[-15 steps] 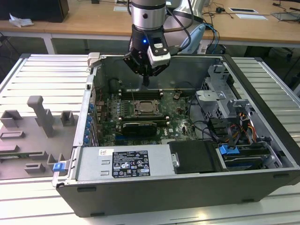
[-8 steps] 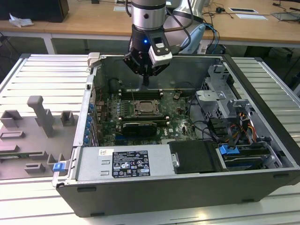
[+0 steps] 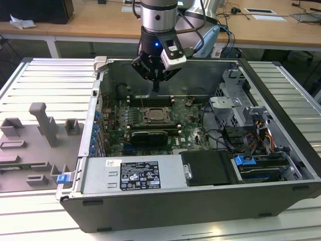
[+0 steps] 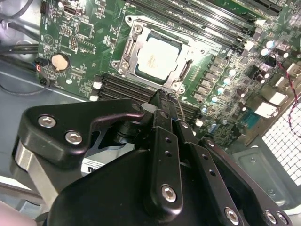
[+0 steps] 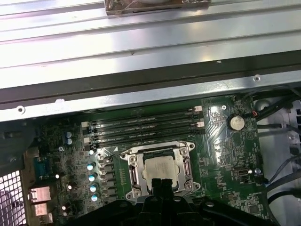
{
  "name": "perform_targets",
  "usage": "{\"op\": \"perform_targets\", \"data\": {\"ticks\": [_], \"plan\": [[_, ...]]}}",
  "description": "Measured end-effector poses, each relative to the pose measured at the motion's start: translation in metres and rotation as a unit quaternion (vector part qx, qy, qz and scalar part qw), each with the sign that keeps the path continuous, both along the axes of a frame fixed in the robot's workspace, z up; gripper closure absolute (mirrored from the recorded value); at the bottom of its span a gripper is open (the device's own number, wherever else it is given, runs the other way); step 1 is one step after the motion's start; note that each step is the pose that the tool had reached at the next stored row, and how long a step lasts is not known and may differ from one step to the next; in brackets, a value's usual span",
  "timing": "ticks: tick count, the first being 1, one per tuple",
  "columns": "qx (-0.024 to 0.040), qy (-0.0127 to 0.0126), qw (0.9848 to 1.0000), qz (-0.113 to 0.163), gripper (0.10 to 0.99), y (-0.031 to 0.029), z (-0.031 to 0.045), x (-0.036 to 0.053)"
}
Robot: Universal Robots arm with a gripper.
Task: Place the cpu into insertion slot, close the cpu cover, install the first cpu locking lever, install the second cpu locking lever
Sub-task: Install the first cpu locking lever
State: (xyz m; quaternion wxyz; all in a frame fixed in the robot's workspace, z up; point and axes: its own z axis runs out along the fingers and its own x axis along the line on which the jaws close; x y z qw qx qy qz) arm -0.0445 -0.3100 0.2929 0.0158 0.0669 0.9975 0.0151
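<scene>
**Gripper hangs shut over a seated chip in an open computer**

Exterior view: The arm's gripper [image 3: 156,88] hangs inside an open computer case [image 3: 200,213] that lies on a ribbed metal table [image 3: 45,75]. Its fingers are drawn together into one narrow tip, with nothing held between them. The tip is poised over the memory slots [image 3: 150,99], just beyond the insertion slot [image 3: 146,111] on the green motherboard [image 3: 118,128]. The cpu [image 3: 157,117] lies in that slot. A grey fixture tray [image 3: 35,145] sits on the table, to the exterior view's left of the case.

Second wrist view: The black fingers [image 4: 164,141] meet at the tip, so the gripper [image 4: 162,94] is closed and empty. It is near one edge of the insertion slot [image 4: 141,21] but not touching the chip. The cpu [image 4: 157,57] sits flat in the recess, and the cpu cover [image 4: 127,54] lies down around it. A thin metal rod [image 4: 177,109] stands just beside the fingertips. A coin battery [image 4: 59,61] sits well apart on the board. Whether any lever is latched cannot be told.

First wrist view: The gripper [image 5: 161,182] overlaps the near edge of the cpu [image 5: 162,168]. The chip is framed by the cpu cover [image 5: 134,170] within the insertion slot [image 5: 157,151], with memory slots [image 5: 141,129] beyond.
</scene>
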Motion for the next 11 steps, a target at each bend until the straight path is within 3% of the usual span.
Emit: {"op": "perform_targets", "data": {"ticks": [11], "plan": [[0.0,0.0,0.9988,0.049,0.98,0.0,0.0,0.0]]}}
